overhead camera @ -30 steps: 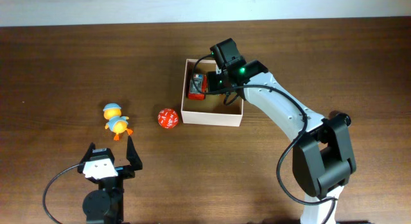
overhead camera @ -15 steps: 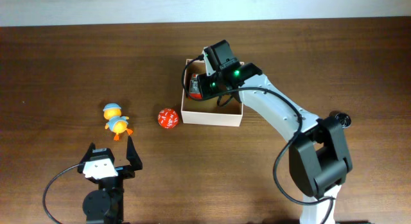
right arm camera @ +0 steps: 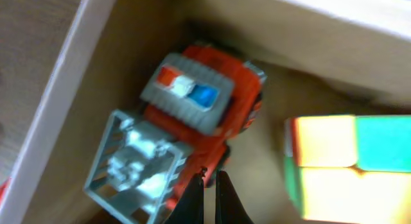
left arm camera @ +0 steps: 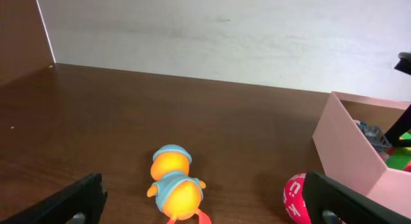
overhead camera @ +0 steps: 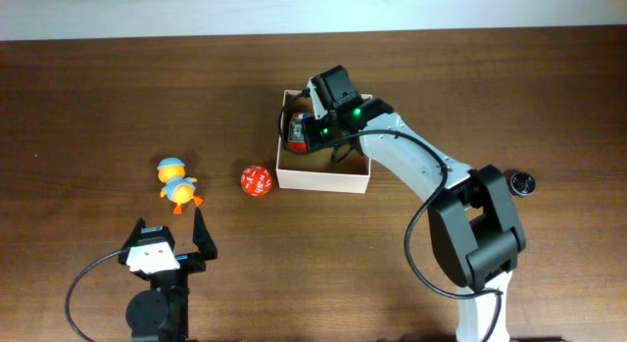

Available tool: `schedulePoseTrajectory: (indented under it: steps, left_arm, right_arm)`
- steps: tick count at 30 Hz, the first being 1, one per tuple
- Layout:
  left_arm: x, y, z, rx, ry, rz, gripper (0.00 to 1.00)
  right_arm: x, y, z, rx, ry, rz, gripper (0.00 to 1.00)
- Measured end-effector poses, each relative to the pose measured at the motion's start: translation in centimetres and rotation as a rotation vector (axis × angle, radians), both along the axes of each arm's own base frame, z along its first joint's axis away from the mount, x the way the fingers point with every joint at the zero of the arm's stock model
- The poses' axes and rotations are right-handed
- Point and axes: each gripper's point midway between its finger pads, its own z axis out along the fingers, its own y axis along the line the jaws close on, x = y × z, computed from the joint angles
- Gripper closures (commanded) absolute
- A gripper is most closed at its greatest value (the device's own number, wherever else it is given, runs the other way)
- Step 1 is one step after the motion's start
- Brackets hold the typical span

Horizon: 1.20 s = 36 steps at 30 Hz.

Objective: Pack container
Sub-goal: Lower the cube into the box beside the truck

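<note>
The container (overhead camera: 323, 180), a white-walled box with a tan inside, stands mid-table. It holds a red and grey toy truck (overhead camera: 298, 133) at its left side and a coloured cube (right arm camera: 347, 166). In the right wrist view the truck (right arm camera: 205, 102) lies just beyond my right gripper (right arm camera: 210, 179), whose fingers are pressed together at the truck's edge. Overhead, the right gripper (overhead camera: 312, 126) hangs over the box's left part. My left gripper (overhead camera: 168, 222) is open and empty at the front left. A yellow duck toy (overhead camera: 178, 185) and a red ball (overhead camera: 256, 180) lie on the table left of the box.
In the left wrist view the duck (left arm camera: 172, 182) lies between the open fingers, the ball (left arm camera: 297, 197) is at the right finger, and the container wall (left arm camera: 350, 147) is further right. A small black round object (overhead camera: 526, 182) lies at the right.
My right gripper has shifted left inside the container, towards the toy truck. The left arm, duck and ball have not moved.
</note>
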Motion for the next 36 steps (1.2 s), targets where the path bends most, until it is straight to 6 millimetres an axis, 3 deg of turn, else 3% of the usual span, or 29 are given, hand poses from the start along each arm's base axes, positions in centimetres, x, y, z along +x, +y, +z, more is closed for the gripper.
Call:
schedulePoseTrajectory:
  steps: [13, 36]
  left_arm:
    - [0.0, 0.0, 0.0, 0.000, 0.000, 0.000, 0.01]
    - [0.0, 0.0, 0.0, 0.000, 0.000, 0.000, 0.01]
  right_arm:
    - [2.5, -3.3, 0.0, 0.008, -0.025, -0.069, 0.96]
    - [2.0, -2.4, -0.4, 0.022, -0.029, 0.042, 0.95]
